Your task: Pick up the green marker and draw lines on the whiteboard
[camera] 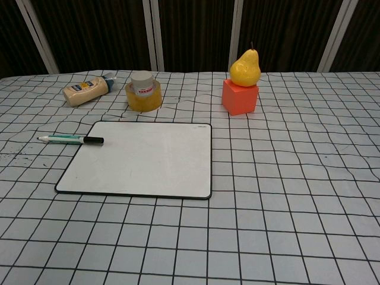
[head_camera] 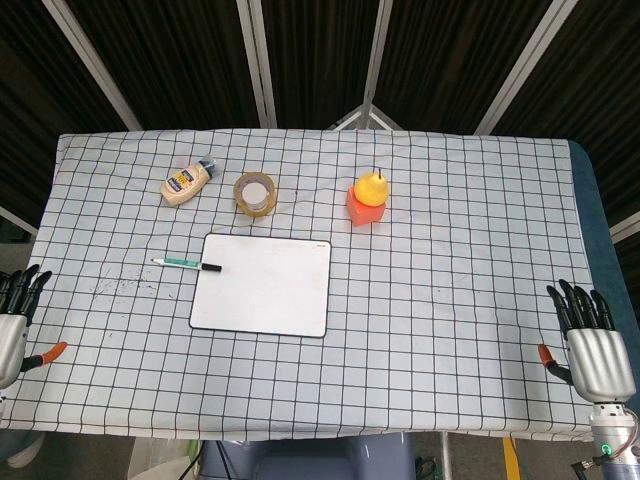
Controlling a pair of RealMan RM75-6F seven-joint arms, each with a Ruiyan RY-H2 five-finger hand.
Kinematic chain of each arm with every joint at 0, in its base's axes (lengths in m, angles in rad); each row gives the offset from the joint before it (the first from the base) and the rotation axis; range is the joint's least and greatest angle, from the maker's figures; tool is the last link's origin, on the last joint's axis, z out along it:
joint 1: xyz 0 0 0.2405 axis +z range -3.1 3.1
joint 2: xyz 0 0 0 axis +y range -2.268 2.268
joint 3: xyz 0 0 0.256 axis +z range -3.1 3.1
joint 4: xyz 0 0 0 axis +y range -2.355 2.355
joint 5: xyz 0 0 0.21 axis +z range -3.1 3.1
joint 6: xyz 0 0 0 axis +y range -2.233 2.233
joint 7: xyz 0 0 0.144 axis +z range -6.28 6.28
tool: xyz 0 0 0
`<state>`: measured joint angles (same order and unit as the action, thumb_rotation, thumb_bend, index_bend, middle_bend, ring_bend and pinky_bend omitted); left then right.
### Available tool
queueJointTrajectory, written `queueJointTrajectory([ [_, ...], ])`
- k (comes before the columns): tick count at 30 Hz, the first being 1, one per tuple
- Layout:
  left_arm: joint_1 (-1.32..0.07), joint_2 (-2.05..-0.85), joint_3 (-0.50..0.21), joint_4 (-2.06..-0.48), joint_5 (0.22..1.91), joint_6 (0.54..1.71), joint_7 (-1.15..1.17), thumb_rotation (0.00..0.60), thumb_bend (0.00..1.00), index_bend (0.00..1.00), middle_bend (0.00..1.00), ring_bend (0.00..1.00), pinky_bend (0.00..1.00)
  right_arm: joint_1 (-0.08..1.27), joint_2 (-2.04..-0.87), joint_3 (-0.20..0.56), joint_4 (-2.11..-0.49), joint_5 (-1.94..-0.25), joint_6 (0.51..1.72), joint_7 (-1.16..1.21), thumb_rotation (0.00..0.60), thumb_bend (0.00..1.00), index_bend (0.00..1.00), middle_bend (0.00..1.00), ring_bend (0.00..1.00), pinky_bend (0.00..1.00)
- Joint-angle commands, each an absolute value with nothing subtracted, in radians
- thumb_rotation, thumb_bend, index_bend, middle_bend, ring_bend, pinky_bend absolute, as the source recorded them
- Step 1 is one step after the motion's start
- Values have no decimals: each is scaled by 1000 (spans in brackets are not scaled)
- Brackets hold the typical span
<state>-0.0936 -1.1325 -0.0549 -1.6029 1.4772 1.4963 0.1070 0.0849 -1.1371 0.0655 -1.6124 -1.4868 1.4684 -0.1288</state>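
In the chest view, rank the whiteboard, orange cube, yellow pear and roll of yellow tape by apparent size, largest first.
1. White rectangular whiteboard, by far the largest.
2. Orange cube, yellow plastic pear and roll of yellow tape: too alike to rank.

Labels on the bottle and the tape roll are too small to read.

Whiteboard smooth, glossy; tablecloth wrinkled matt cloth; pear shiny plastic; tape roll glossy.
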Motion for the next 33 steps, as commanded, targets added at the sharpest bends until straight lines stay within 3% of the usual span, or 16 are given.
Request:
queueJointTrajectory([
  [1,-94,-1132,-55,-1601,1476,1495,108,600,67,0,0,0,0,86,-1137,65,-1614,-1486,1466,-128,600,324,0,0,0,36],
  [22,-123,-1130,-72,-1636,1443,1445,141,600,67,7,0,0,0,83,-1134,61,-1624,-1487,1465,-112,600,324,0,0,0,36],
  [25,-146,-1131,-91,-1656,1424,1421,165,600,89,95,0,0,33,84,-1133,59,-1624,-1490,1462,-107,600,324,0,0,0,36],
  [28,-191,-1145,-130,-1672,1381,1376,203,600,149,249,35,3,81,85,-1132,58,-1627,-1492,1459,-96,600,324,0,0,0,36],
  [33,-286,-1197,-199,-1658,1278,1279,309,600,226,379,88,7,89,89,-1130,57,-1633,-1492,1449,-80,600,325,0,0,0,36],
])
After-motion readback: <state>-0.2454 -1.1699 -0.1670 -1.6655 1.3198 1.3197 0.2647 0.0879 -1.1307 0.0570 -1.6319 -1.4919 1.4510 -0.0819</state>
